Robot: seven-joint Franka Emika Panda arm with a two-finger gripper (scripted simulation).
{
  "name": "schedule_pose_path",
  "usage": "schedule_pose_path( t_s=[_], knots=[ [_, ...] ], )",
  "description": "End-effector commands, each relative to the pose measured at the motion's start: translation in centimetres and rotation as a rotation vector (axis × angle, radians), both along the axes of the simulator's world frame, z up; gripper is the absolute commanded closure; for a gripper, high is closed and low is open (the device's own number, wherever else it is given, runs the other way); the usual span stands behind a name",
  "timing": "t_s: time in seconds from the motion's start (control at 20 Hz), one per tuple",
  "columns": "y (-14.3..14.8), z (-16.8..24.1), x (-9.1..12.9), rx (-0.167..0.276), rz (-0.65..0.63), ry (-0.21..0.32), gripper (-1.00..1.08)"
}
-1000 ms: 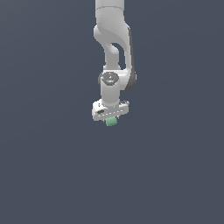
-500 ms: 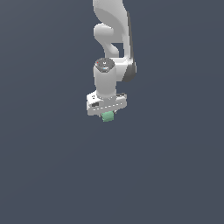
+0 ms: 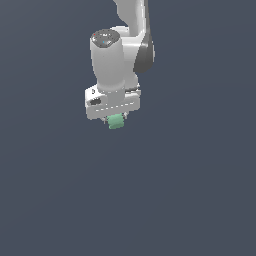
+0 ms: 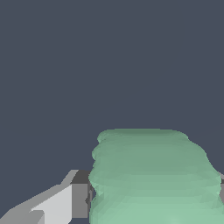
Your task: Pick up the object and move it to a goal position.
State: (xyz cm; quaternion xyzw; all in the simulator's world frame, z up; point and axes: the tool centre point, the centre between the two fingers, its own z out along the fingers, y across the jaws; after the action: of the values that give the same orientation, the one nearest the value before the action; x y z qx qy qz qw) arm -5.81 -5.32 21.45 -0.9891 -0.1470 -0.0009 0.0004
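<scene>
Against a plain dark grey ground with no marker for a goal in sight, the white arm (image 3: 120,55) hangs down from the top of the exterior view, and its gripper (image 3: 116,119) is closed onto the mint-green block (image 3: 116,121), which juts out just below the white gripper body, pinched between the fingers (image 4: 65,201) and resting on nothing visible. By my reading the pick-up is done and the carrying step is in hand, so the next move calls for keeping the grip firm while taking the block to the goal position, wherever that lies, since neither view shows it.
</scene>
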Motion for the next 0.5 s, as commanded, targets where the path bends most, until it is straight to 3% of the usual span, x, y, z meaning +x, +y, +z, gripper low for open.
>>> schedule_pose_path(
  t_s=[0.0,0.45],
  knots=[
    [-0.7,2.5,0.4,0.001,0.001,0.001,1.08],
    [-3.3,11.4,1.9,0.000,0.000,0.001,1.08]
  ],
)
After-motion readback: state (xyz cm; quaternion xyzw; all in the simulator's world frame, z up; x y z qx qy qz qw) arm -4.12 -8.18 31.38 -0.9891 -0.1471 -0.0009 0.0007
